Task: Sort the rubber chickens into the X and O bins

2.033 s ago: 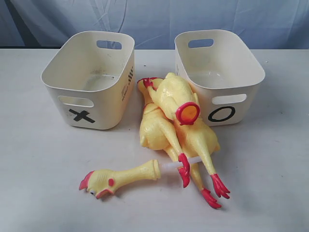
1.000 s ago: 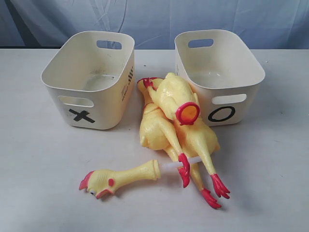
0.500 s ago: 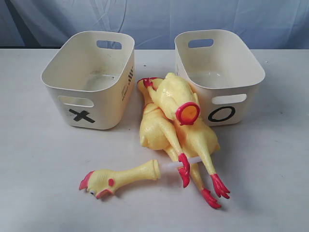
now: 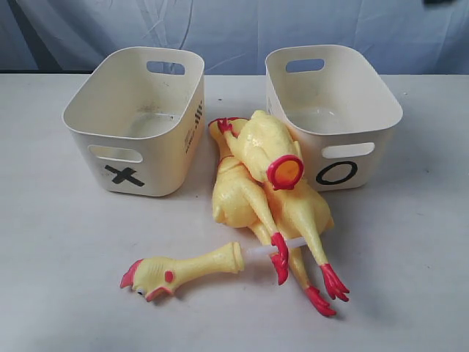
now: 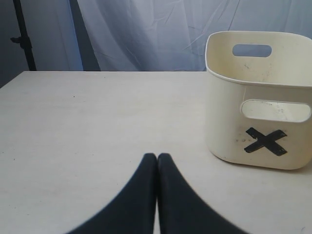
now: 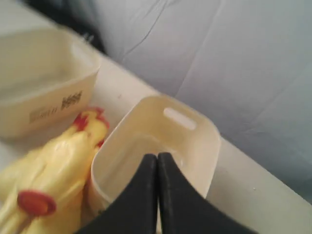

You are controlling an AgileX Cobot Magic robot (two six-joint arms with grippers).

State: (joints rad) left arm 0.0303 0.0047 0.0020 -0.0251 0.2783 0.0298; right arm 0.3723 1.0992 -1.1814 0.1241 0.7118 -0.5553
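1. Found the table [image 4: 58, 279] broad, flat, pale and matte, carrying everything.
2. Saw the X bin [image 4: 165, 172] toward the rear left corner and the O bin [image 4: 377, 172] toward the rear right corner, well apart, black marks turned to the front edge. Noted smooth cream plastic, rounded-rectangular walls and slot handles, with no chicken in either yet. Judged the marks faced outward for easy reading and the gap left for the pile.
3. Found the rubber chickens [image 4: 256, 191] heaped in that gap, mid-table, red feet pointing to the front edge. Counted two whole ones, the left whole chicken [image 4: 234, 194] and the right whole chicken [image 4: 304, 209], touching side by side at the bottom. Judged the glossy yellow rubber soft and liable to squash under a pinch.
4. Saw the headless body [image 4: 264, 139] resting on top of both, its red-rimmed hole facing the front edge. Judged it first to lift, being uppermost.
5. Found the loose head-and-neck [image 4: 183, 269] lying alone nearer the front edge, its pale tube end reaching to a red foot.
6. Saw the left gripper [image 5: 157, 161] pressed fully closed on nothing, low over the table, facing bare table left of the X bin. Saw the right gripper [image 6: 157, 161] likewise closed and empty, above the O bin, in a blurred view.
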